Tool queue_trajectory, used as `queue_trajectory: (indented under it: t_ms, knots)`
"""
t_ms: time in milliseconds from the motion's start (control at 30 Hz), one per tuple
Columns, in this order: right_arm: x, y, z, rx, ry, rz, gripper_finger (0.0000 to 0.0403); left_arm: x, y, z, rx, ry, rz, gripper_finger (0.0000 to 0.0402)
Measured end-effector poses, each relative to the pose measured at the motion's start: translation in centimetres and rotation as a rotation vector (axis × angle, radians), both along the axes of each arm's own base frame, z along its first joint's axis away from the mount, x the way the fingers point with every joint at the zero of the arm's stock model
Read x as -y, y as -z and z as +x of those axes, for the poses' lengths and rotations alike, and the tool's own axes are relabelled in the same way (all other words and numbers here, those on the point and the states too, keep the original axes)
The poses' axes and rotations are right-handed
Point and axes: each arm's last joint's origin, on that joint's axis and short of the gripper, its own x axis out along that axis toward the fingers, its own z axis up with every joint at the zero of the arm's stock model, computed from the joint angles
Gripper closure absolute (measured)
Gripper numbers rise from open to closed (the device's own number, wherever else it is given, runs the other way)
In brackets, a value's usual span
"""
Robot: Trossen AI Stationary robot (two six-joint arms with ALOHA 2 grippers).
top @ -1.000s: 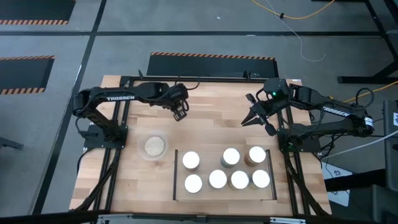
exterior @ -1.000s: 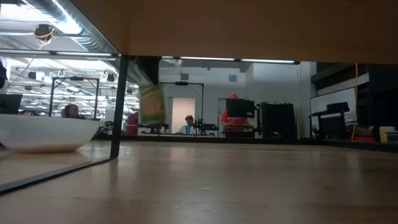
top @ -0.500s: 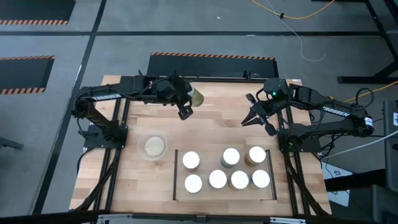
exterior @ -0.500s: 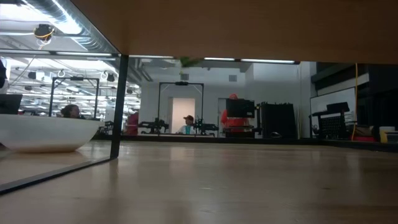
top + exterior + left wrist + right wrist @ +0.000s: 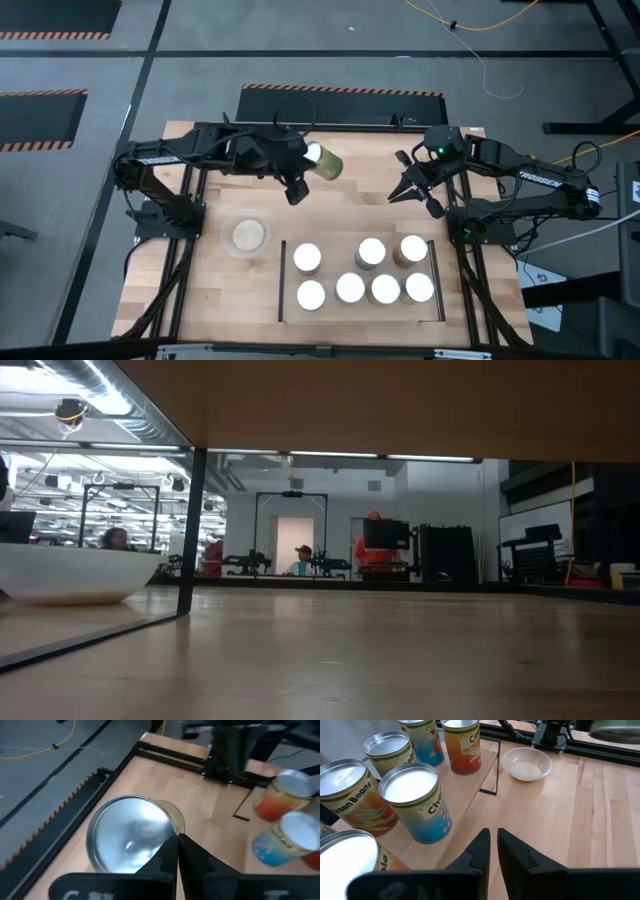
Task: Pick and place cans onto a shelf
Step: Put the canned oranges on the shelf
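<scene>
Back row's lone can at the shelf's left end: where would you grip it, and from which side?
Probably by its side wall, from straight above: the can stands upright, with gaps either side along the row but another can close in front.

1. A robotics lab or workshop: beyond the wooden table (image 5: 400,660), an open hall with ceiling ducts (image 5: 100,400).
2. More equipment rigs (image 5: 290,535) and monitors (image 5: 385,535) stand behind the table.
3. Hazard-striped floor mats (image 5: 340,90) border it.
</scene>
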Motion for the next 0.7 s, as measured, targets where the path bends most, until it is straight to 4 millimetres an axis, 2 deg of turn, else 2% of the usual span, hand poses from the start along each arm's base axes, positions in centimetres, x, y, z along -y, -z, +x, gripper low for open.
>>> queue_trajectory:
  t_ms: [533,700]
  knots:
    - [0.0,0.0,0.0,0.0,0.0,0.0,0.0363,5.2,0.0,-0.2,0.05,0.084,-0.138,0.0402]
    - [0.0,0.0,0.0,0.001,0.001,0.0,0.0363,7.0,0.2,0.4,0.078,0.137,-0.157,0.0401]
